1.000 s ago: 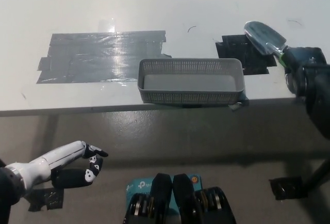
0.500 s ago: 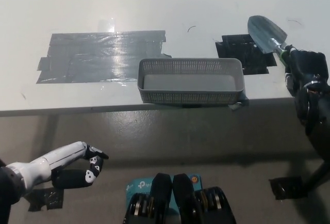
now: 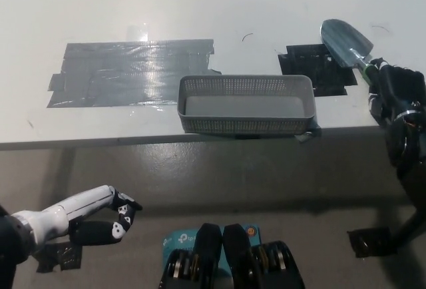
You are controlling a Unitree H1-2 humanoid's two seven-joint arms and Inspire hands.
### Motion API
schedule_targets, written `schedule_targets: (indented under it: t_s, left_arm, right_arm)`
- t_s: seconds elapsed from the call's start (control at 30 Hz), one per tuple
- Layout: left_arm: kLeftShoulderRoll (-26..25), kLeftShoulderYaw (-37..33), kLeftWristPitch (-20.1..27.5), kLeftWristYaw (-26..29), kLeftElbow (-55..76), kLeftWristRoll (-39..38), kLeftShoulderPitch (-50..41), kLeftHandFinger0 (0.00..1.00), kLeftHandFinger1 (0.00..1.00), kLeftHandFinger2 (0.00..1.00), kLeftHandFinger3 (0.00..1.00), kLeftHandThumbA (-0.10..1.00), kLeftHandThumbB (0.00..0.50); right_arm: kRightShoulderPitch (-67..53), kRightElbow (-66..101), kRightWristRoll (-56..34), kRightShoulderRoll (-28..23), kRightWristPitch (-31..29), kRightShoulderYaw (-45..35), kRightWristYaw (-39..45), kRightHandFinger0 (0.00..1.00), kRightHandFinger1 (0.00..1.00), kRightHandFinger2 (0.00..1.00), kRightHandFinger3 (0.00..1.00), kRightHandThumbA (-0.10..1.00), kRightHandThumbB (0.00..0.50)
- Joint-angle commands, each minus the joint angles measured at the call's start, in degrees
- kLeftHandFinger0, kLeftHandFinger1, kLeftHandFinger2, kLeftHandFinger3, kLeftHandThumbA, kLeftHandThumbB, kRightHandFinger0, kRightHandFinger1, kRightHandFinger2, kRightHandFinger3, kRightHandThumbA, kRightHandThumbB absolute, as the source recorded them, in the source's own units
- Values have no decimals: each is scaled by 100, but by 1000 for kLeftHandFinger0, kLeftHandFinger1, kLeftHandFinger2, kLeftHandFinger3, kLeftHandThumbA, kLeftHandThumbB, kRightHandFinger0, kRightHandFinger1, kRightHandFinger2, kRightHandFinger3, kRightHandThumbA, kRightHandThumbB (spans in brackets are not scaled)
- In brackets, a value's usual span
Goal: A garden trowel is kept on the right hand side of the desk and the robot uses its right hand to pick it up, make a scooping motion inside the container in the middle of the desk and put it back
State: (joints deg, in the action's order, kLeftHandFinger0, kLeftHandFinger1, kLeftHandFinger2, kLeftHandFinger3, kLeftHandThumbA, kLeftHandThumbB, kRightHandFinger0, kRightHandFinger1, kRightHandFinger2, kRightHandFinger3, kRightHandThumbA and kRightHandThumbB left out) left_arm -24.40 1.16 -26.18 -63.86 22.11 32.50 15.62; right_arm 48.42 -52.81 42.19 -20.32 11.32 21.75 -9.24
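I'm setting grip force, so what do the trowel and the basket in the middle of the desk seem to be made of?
On the trowel, the blade looks like bare metal, smooth and shiny, with bright reflections; its handle is mostly hidden in the black right hand. The basket looks like grey matt plastic, probably moulded: thin walls pierced by rows of small holes.

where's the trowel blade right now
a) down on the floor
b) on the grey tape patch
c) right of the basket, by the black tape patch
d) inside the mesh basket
c: the garden trowel shows its blade beyond the right end of the mesh basket, at the edge of the black tape patch, with its handle in the right hand.
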Motion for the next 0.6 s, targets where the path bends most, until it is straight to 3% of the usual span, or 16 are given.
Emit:
schedule_targets:
  t_s: [0.0, 0.03, 0.07, 0.13, 0.17, 0.2, 0.23, 0.27, 0.3, 0.37, 0.47, 0.57]
  left_arm:
    - [-234, 20, -75, 149, 37, -68, 105, 1000, 825, 841, 1000, 1000, 432]
    - [-246, 10, -75, 155, 32, -64, 103, 1000, 822, 839, 1000, 1000, 436]
    - [-251, 4, -75, 162, 22, -61, 101, 1000, 820, 836, 1000, 1000, 440]
    - [-262, -5, -75, 159, 18, -62, 83, 1000, 820, 834, 1000, 1000, 441]
    - [-260, -2, -75, 145, 26, -52, 81, 1000, 805, 830, 1000, 1000, 452]
    - [-246, 15, -75, 119, 31, -37, 79, 1000, 804, 831, 1000, 1000, 454]
    - [-253, 23, -75, 122, 39, -71, 76, 1000, 804, 836, 1000, 1000, 442]
    - [-255, 42, -75, 125, 31, -65, 51, 1000, 801, 838, 1000, 1000, 438]
    - [-272, 34, -75, 126, 37, -42, 43, 997, 798, 838, 1000, 1000, 440]
    - [-261, 69, -75, 104, 36, -43, 33, 995, 806, 843, 1000, 1000, 440]
    - [-327, 8, -75, 164, 56, -107, 1, 995, 808, 845, 1000, 1000, 431]
    - [-277, 53, -75, 140, 47, -102, -42, 997, 804, 846, 1000, 1000, 437]
  right_arm:
    - [230, 208, -170, -309, -419, 7, 255, 0, 3, 127, 448, -100, 0]
    - [275, 242, -183, -394, -590, -3, 198, 0, 11, 110, 356, -100, 0]
    - [334, 290, -206, -484, -662, -9, 258, 19, 119, 223, 290, -100, 0]
    - [324, 311, -223, -504, -664, -7, 300, 0, 182, 291, 272, -100, 0]
    - [384, 406, -210, -680, -938, -4, 234, 0, 74, 202, 209, -100, 0]
    - [422, 473, -212, -788, -1076, -13, 213, 0, 58, 207, 181, -100, 0]
    - [483, 466, -213, -854, -1077, -11, 285, 0, 44, 243, 146, -100, 0]
    - [507, 514, -235, -946, -1159, -22, 353, 0, 68, 315, 39, -100, 0]
    - [521, 654, -246, -1060, -1190, -24, 505, 0, 151, 450, 44, -100, 0]
    - [554, 614, -266, -1135, -1443, -13, 464, 0, 170, 462, 40, -100, 5]
    - [615, 649, -316, -1271, -1625, -51, 515, 0, 144, 422, 116, -100, 0]
    - [622, 806, -413, -1395, -1658, -121, 738, 0, 165, 468, 272, -100, 4]
